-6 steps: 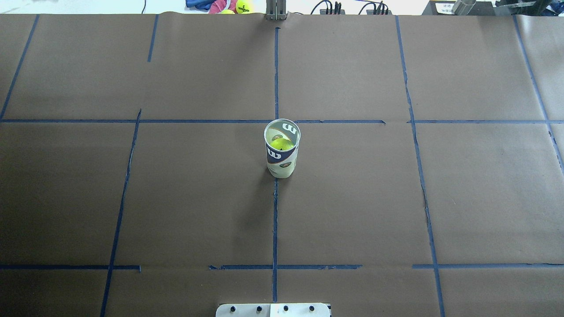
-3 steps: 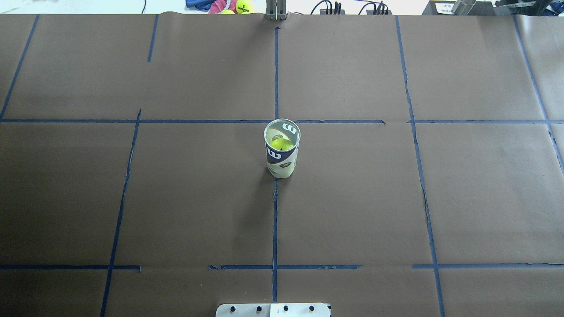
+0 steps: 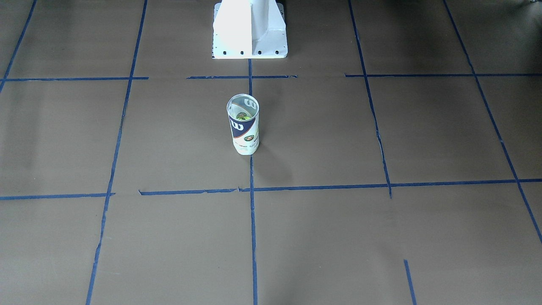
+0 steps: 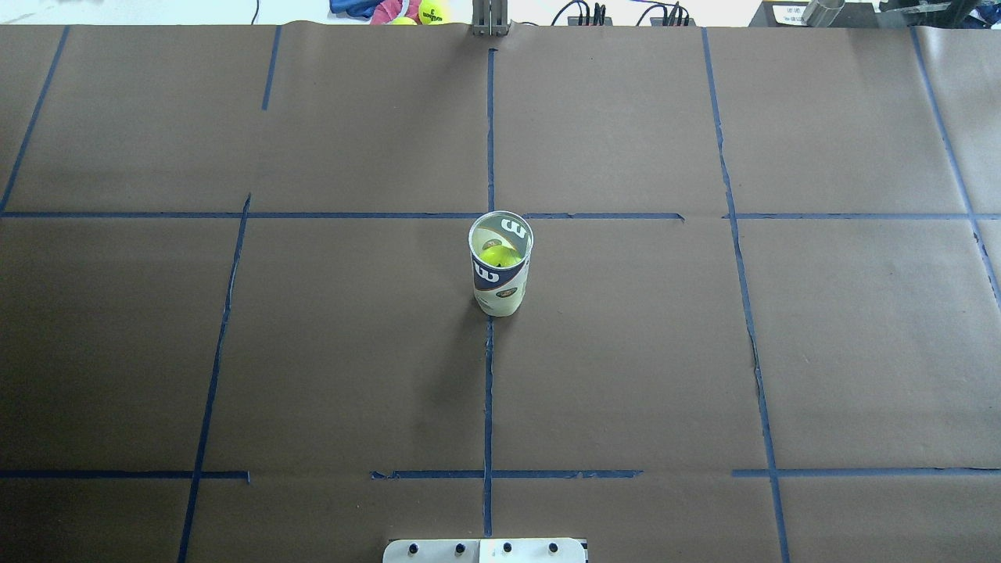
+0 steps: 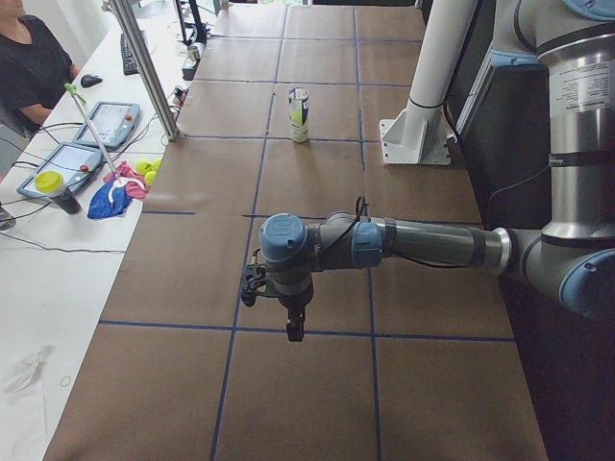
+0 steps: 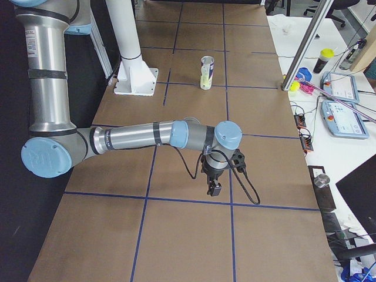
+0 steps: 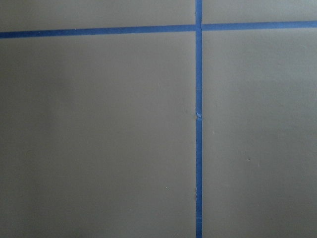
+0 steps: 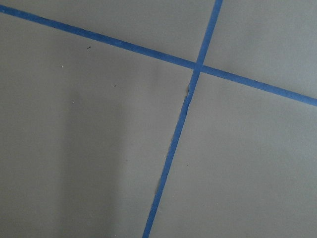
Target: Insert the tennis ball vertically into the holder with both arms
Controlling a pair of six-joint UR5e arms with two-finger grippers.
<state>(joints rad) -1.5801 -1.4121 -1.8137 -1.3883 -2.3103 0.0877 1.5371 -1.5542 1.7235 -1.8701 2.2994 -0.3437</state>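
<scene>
Tennis ball [image 4: 496, 255] lodged inside upright Wilson tennis-ball can [image 4: 501, 270], mid-counter [image 4: 704, 352]; insertion judged complete; left pincer [image 5: 294, 331] and right pincer [image 6: 212, 190] hang well apart, opening cannot be told; next move, parking only.

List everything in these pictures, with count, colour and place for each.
can: one, clear with navy-and-white label, upright mid-table
tennis ball: one, yellow-green, inside the can
table: one, brown with blue tape lines
pedestal: one, white, at the robot's table edge
loose balls: at least two, yellow-green, beyond the far edge beside a pink-and-blue cloth
tablets: two, grey, on the side bench
person: one, black top, at that bench
left arm, right arm: two, grey with blue caps, over opposite table ends
left gripper, right gripper: two, black, far from the can
</scene>
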